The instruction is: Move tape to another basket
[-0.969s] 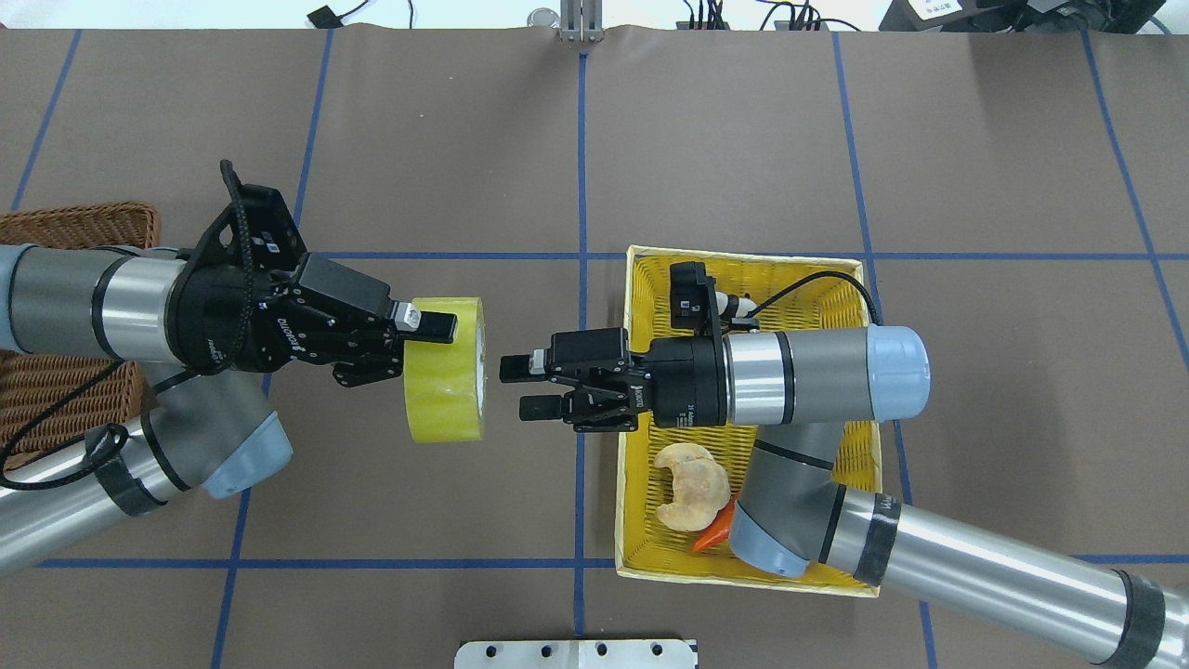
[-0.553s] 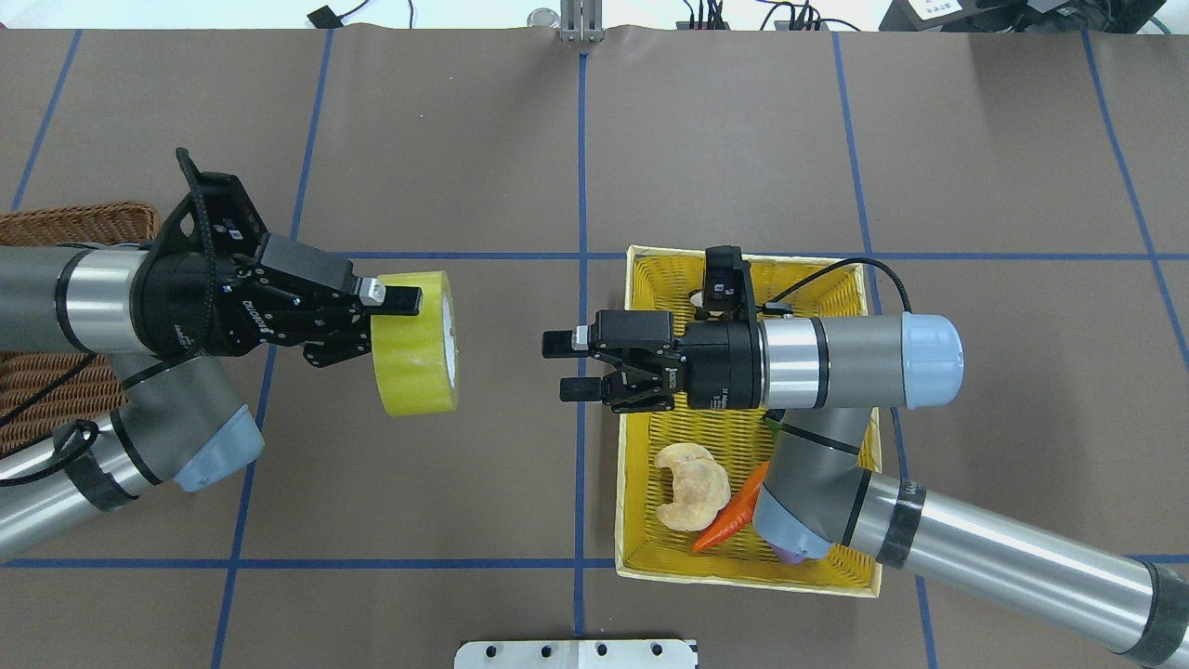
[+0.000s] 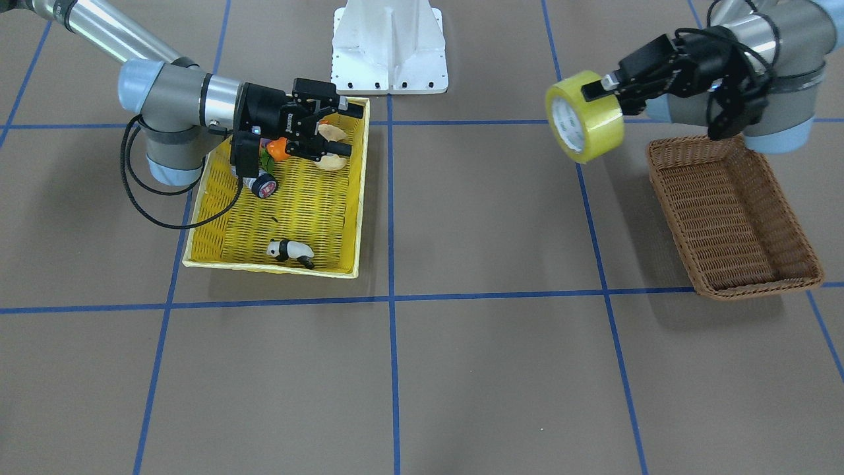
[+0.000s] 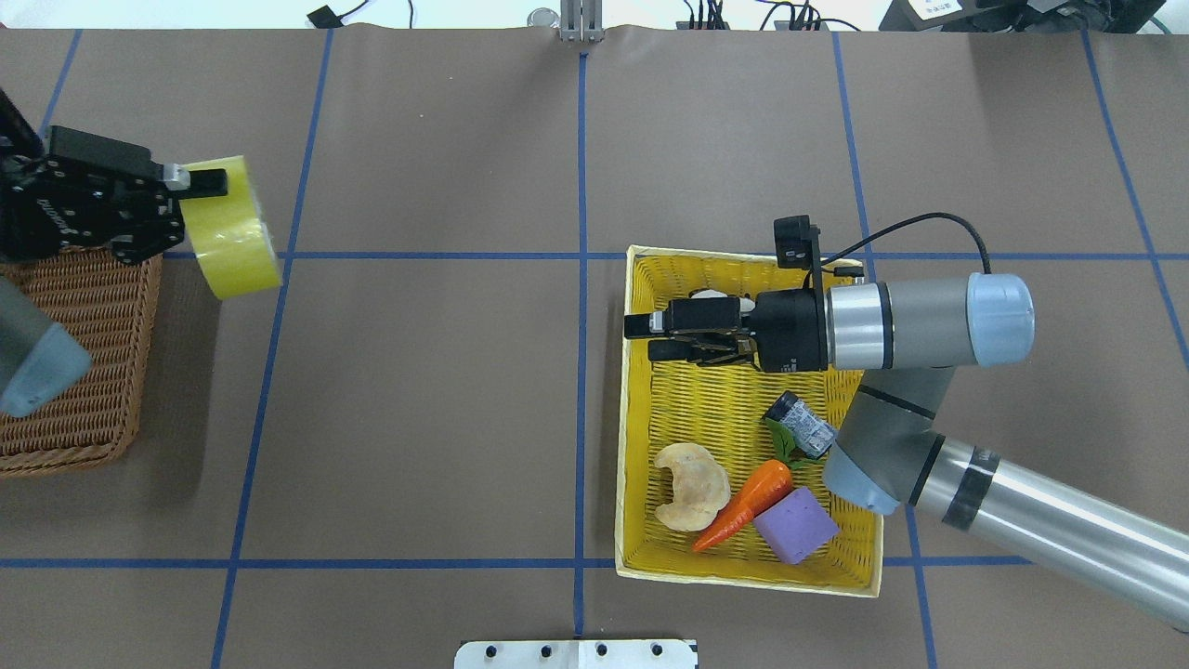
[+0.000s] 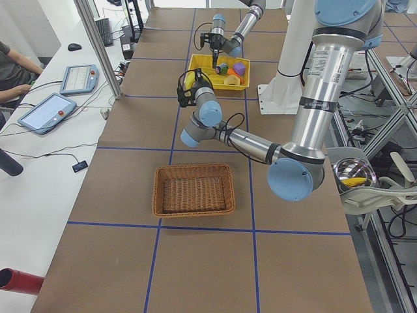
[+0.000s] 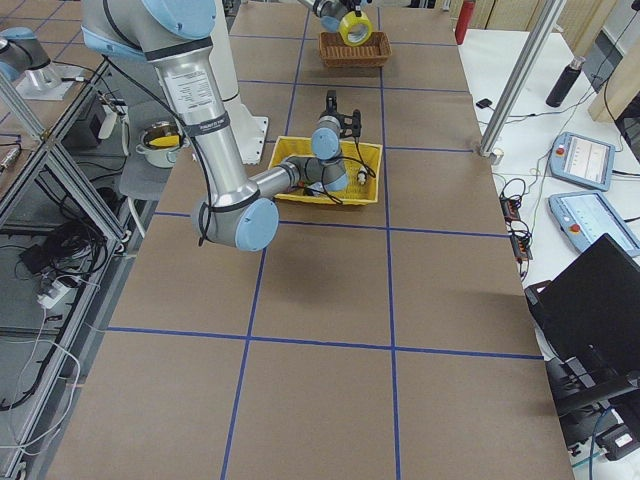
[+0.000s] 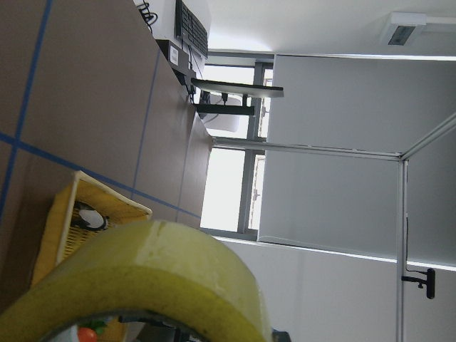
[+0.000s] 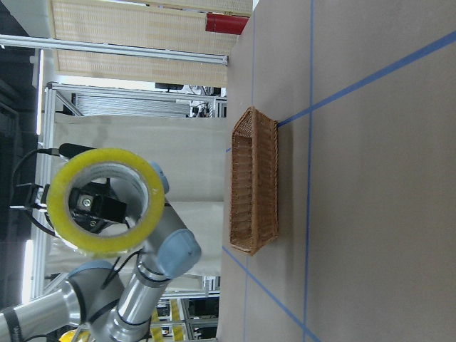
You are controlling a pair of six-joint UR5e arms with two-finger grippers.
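Observation:
The yellow tape roll [image 4: 232,232] hangs on edge in the air, gripped through its wall by my left gripper [image 4: 197,197], which is shut on it. It sits just right of the far right corner of the dark brown wicker basket [image 4: 74,372], above the table. The front view shows the tape [image 3: 585,125] beside the basket's corner [image 3: 732,211], not over its inside. The right wrist view shows the tape [image 8: 107,201] and basket [image 8: 253,182] far off. My right gripper [image 4: 644,338] is open and empty over the yellow basket's far left part.
The yellow basket [image 4: 620,418] holds a bread piece [image 4: 689,485], a carrot [image 4: 748,502], a purple block [image 4: 794,525], a small can [image 4: 801,424] and a panda toy [image 3: 290,249]. A white mount plate [image 4: 576,653] is at the near edge.
My left arm has carried the tape left and farther away, up to the brown basket's corner. My right gripper has pulled back right over the yellow basket and turned, uncovering the can and purple block.

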